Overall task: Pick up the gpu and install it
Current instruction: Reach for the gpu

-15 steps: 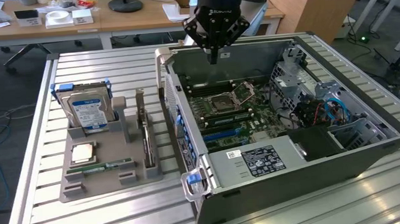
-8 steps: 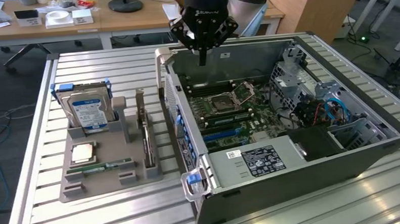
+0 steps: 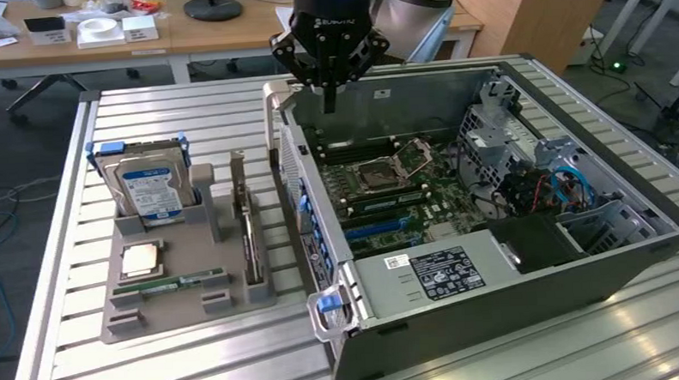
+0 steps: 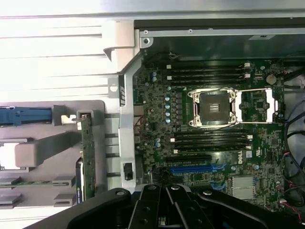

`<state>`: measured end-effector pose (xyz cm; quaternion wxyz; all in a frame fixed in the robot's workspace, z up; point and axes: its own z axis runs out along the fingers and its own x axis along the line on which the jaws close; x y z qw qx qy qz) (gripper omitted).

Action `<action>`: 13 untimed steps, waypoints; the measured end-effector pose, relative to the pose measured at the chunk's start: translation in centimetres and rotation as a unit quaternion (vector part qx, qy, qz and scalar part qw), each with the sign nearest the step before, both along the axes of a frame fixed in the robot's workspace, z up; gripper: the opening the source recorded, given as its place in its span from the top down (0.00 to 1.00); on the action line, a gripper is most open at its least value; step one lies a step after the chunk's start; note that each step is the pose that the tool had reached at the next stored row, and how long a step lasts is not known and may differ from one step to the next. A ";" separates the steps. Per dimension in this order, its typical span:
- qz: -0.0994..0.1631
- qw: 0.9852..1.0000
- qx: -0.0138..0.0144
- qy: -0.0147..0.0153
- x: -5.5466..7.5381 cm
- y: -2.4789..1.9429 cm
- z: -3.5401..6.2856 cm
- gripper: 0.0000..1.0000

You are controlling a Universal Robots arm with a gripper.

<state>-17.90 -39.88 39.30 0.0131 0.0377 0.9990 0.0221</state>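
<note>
The gpu [image 3: 247, 224] stands on its long edge in a slot at the side of the grey holder tray [image 3: 128, 324] nearest the case, its green board [image 4: 86, 157] seen edge-on in the wrist view. My gripper [image 3: 330, 104] hangs above the far corner of the open computer case [image 3: 481, 274], well apart from the gpu. Its fingers are shut with nothing between them. The black gripper body [image 4: 167, 202] sits high over the case, near its side wall.
The tray also holds a blue-labelled hard drive [image 3: 150, 188], a processor chip [image 3: 142, 259] and a RAM stick [image 3: 166, 285]. The case's side wall [image 3: 299, 183] rises between the tray and the motherboard. Everything rests on a slatted aluminium table [image 3: 164, 112]. Desks stand behind.
</note>
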 end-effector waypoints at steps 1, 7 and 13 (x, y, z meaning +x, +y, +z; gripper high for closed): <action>0.000 1.000 0.000 0.000 -0.2 0.00 0.00 0.89; 0.000 1.000 0.000 0.000 -1.8 0.00 0.00 0.89; 0.000 1.000 0.000 -0.001 -3.5 0.00 0.00 0.89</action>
